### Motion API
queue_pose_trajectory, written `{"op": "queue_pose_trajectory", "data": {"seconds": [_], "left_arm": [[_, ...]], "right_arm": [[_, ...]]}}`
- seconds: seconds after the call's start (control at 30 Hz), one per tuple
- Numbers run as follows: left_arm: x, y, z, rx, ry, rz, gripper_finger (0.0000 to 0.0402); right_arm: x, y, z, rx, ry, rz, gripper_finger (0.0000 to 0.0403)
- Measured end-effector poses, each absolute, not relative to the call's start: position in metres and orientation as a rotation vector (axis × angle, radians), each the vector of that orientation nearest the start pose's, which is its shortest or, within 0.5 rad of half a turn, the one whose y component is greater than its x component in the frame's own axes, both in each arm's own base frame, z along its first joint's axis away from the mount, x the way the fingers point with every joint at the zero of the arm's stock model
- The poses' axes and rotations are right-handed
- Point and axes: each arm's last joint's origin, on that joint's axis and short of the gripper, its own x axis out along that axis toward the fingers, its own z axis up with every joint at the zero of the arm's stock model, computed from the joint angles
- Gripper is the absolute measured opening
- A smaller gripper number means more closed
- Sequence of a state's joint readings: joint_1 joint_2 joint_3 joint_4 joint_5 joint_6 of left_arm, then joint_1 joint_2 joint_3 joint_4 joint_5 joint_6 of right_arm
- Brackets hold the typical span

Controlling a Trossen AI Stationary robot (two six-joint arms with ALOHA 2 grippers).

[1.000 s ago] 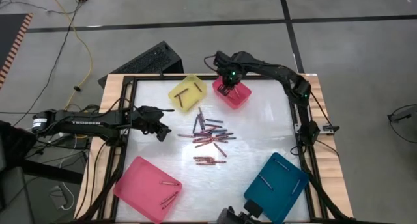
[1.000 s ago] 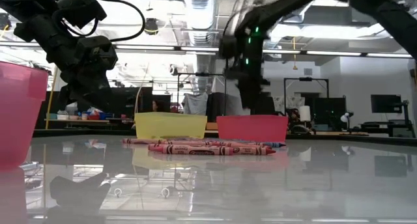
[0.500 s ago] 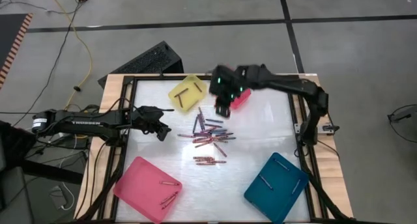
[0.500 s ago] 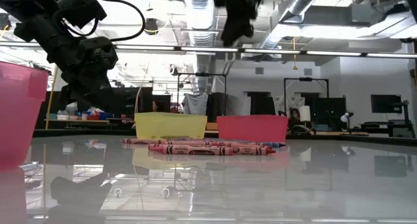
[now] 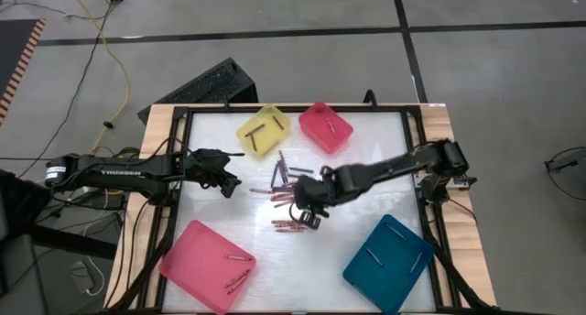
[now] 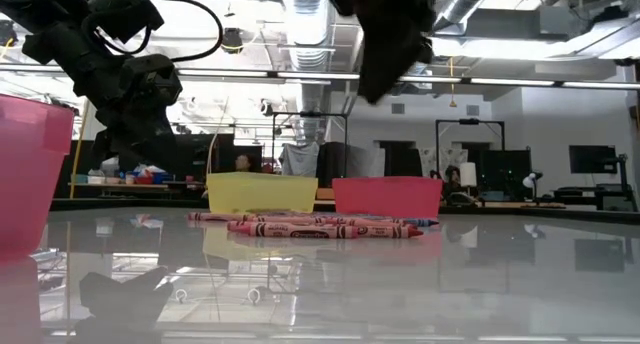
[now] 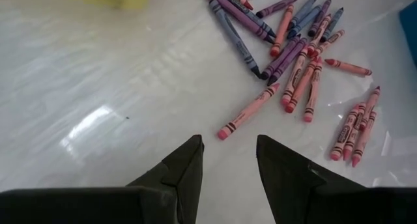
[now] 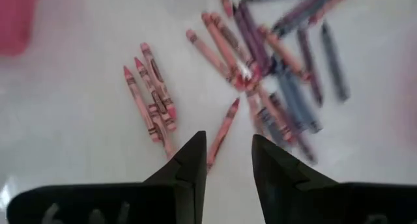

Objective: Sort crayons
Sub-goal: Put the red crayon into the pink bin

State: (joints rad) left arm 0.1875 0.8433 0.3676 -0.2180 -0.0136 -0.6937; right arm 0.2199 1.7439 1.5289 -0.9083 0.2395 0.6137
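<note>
The crayons [image 5: 295,194] lie loose in the middle of the glossy tabletop [image 5: 366,164] — light, stiff, apt to roll. The right gripper [image 5: 307,216] hovers above them, jaws open and empty; best pinched mid-shaft, across the paper wrapper. The left gripper [image 5: 231,181] waits beside, jaws open too.

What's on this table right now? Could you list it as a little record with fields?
Table: white-topped table with a dark frame
Loose crayons: pile of crayons at mid-table, red, pink and purplish
Trays: yellow tray, small pink tray, large pink tray, teal tray, each holding one or more crayons
Left claw: open, empty, beside the pile
Right claw: open, empty, over the pile
</note>
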Motion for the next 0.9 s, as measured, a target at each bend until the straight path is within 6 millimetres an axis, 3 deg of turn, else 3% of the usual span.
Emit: {"op": "queue_pose_trajectory", "data": {"seconds": [0.23, 0.53, 0.9], "left_arm": [[0.161, 0.031, 0.18, -0.723, 0.599, 0.427, 0.0133], [0.161, 0.031, 0.18, -0.725, 0.601, 0.422, 0.0133], [0.161, 0.031, 0.18, -0.707, 0.605, 0.416, 0.0133]], "right_arm": [[0.348, 0.082, 0.24, 0.416, 0.993, -0.416, 0.0117], [0.343, 0.084, 0.202, 0.473, 0.958, -0.429, 0.0117], [0.338, 0.085, 0.181, 0.497, 0.938, -0.436, 0.0117]]}}
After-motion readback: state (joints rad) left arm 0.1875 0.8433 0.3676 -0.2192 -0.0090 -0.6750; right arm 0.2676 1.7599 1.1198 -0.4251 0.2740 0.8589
